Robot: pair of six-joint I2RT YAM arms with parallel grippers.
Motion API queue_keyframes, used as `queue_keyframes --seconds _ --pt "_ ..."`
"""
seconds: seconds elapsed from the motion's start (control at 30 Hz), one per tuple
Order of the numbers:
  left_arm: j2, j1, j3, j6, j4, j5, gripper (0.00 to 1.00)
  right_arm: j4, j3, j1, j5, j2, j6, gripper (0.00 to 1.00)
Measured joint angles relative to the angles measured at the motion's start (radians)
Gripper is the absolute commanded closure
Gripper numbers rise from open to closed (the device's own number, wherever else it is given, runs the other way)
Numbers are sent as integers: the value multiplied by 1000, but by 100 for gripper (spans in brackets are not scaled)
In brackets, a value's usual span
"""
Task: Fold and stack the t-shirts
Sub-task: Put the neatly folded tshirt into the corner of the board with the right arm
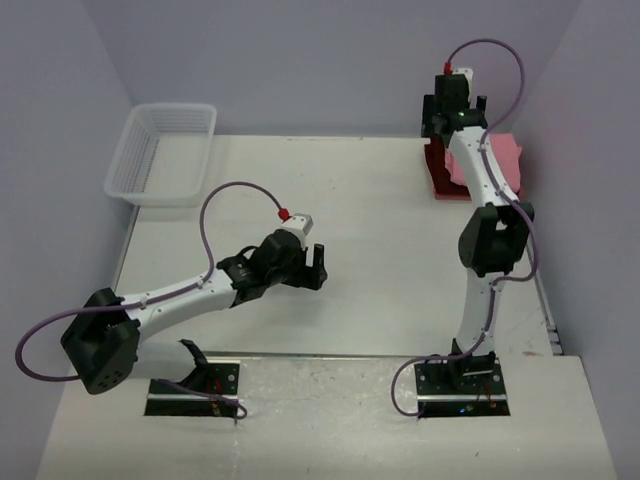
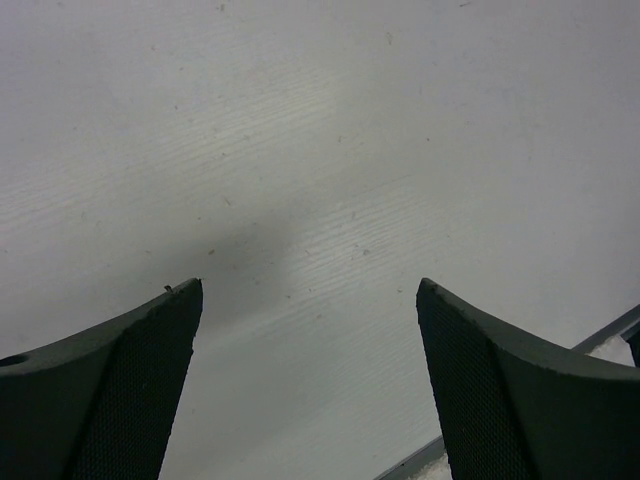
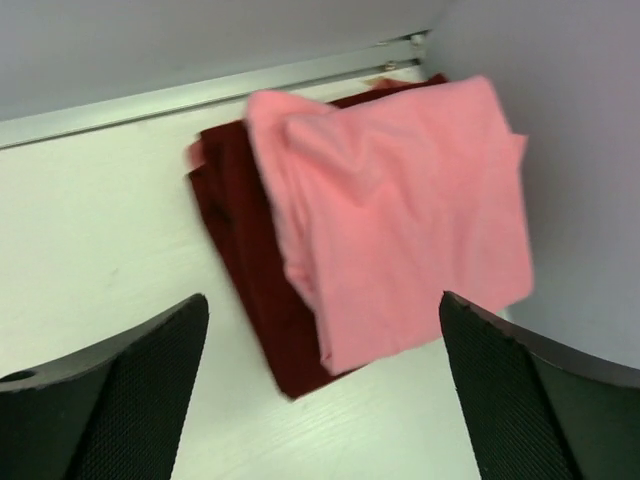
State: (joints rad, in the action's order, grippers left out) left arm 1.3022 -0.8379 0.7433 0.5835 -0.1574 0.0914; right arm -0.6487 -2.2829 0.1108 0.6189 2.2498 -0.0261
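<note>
While the left gripper (image 1: 316, 266) and the right gripper (image 3: 322, 300) both stand spread wide with nothing between their fingers, we see the pink shirt (image 3: 400, 230) lying on the maroon shirt (image 3: 240, 225) in the far right corner.
Nearest us, the left wrist view shows only bare table (image 1: 370, 230). Farther off, the right wrist view shows what the arm half hides from overhead: folded pink cloth covering most of the maroon, whose edge shows along one side. Only the overhead view takes in the white basket (image 1: 165, 150), far left.
</note>
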Motion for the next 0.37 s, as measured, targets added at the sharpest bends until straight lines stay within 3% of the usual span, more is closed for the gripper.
queue_keyframes --seconds 0.2,0.37 --pt "-83 0 -20 2 -20 132 1 -14 247 2 -335 -325 -134 1" --pt "-203 -1 -81 7 -8 260 0 114 439 79 -521 -561 -181 1"
